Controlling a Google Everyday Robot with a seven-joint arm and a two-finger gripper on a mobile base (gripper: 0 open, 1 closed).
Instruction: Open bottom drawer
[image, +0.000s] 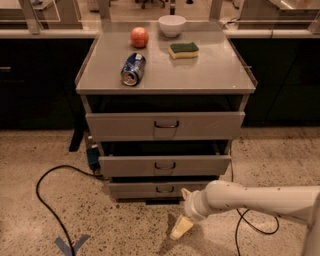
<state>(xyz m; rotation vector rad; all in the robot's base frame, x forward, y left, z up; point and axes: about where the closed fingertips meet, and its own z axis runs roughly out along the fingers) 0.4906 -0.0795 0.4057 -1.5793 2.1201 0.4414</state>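
The bottom drawer (135, 190) is the slimmest grey front of three in the grey cabinet, with a small dark wire handle (164, 189) at its centre. It stands pulled out a little, less than the two drawers above it. My gripper (182, 219) is on the end of the white arm that reaches in from the right. It is low, just in front of the drawer and below and slightly right of its handle, not touching it. One yellowish finger (180, 228) points down toward the floor.
The cabinet top (210, 70) carries a blue can (133, 69), a red apple (139, 36), a white bowl (171, 25) and a green-and-yellow sponge (183, 50). A black cable (42, 192) loops over the floor at the left, another (250, 225) at the right. Blue tape (71, 245) marks the floor.
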